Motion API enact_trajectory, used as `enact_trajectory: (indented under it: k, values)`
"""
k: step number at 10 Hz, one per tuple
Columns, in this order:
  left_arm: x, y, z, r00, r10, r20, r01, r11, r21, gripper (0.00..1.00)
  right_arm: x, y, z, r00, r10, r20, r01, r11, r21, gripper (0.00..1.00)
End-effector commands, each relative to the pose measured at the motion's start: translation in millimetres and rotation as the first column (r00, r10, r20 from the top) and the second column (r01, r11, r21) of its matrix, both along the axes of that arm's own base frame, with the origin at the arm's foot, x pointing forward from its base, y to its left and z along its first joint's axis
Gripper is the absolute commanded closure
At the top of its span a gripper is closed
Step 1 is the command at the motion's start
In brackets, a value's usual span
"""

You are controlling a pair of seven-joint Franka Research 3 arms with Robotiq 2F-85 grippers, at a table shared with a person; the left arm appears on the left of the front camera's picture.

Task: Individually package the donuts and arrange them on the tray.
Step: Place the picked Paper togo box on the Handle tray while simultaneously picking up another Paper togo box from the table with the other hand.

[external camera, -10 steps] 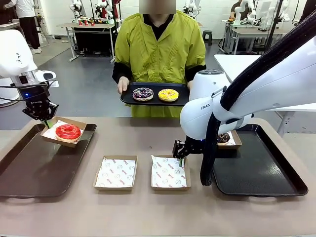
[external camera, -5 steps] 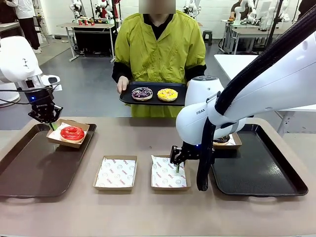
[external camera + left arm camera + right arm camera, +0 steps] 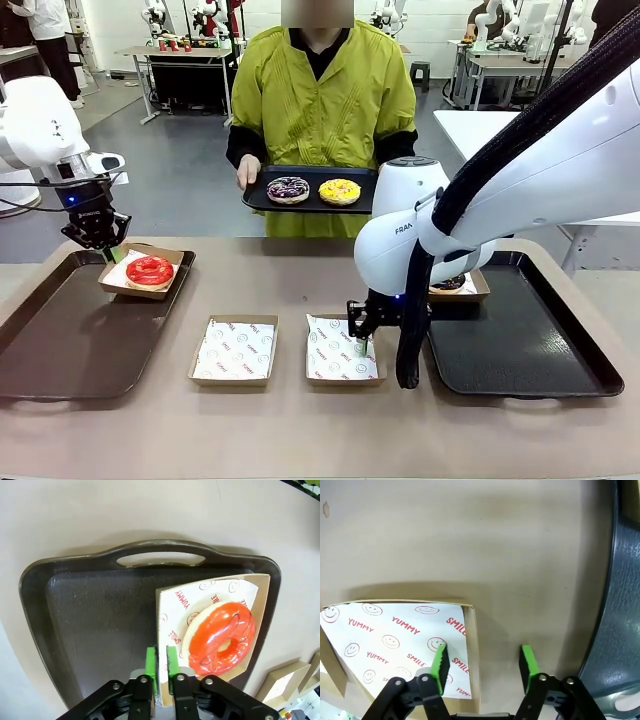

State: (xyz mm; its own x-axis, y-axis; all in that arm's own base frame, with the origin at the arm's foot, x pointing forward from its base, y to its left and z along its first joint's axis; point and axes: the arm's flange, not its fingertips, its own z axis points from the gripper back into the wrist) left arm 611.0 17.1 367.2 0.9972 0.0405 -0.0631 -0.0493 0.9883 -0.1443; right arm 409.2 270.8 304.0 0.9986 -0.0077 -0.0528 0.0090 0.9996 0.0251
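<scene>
The red donut (image 3: 150,270) (image 3: 222,640) lies in a paper-lined cardboard box (image 3: 176,262) (image 3: 170,605) at the far corner of the left dark tray (image 3: 60,340) (image 3: 90,610). My left gripper (image 3: 100,245) (image 3: 161,670) is shut on that box's edge. My right gripper (image 3: 362,345) (image 3: 484,662) stands open, its fingers either side of the right wall of an empty lined box (image 3: 342,350) (image 3: 395,635). The person holds a small black tray (image 3: 310,203) with the purple donut (image 3: 288,189) and the yellow donut (image 3: 340,191). A boxed dark donut (image 3: 455,283) sits on the right tray (image 3: 520,340), half hidden by my right arm.
A second empty lined box (image 3: 233,350) lies on the table between the trays. The right tray's rim (image 3: 620,605) runs close beside my right gripper. The person stands at the table's far edge.
My left gripper has carried the box with the red donut lower and a little right onto the left tray. My right gripper has come down over the empty box's right wall.
</scene>
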Motion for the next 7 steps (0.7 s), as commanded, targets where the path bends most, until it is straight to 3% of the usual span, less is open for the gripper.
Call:
enact_trajectory:
  k: [1,2,3,4,5,7]
  values:
    - [5.3,0.9,2.4,1.000,0.012,0.001,-0.012,1.000,-0.018,0.00,-0.5,8.4,2.1,1.000,-0.024,0.015,0.025,0.999,-0.034,1.00]
    - [5.1,1.3,2.4,1.000,0.010,0.001,-0.010,1.000,-0.015,0.37,-1.2,9.1,1.8,0.999,-0.028,0.019,0.029,0.999,-0.038,1.00]
    - [4.7,1.5,2.3,1.000,0.011,0.000,-0.011,1.000,-0.014,0.00,-1.7,9.4,1.8,0.999,-0.035,0.025,0.036,0.998,-0.042,1.00]
    - [4.5,1.7,2.3,1.000,0.009,-0.002,-0.009,1.000,-0.012,0.00,-2.6,10.2,2.6,0.999,-0.038,0.031,0.039,0.998,-0.044,0.95]
    - [4.1,1.7,2.1,1.000,0.010,-0.004,-0.010,1.000,-0.013,0.00,-3.9,10.8,3.6,0.998,-0.042,0.039,0.044,0.998,-0.048,1.00]
    - [4.1,1.6,1.6,1.000,0.008,-0.008,-0.008,1.000,-0.014,0.00,-5.2,11.9,5.3,0.998,-0.047,0.048,0.050,0.997,-0.058,1.00]
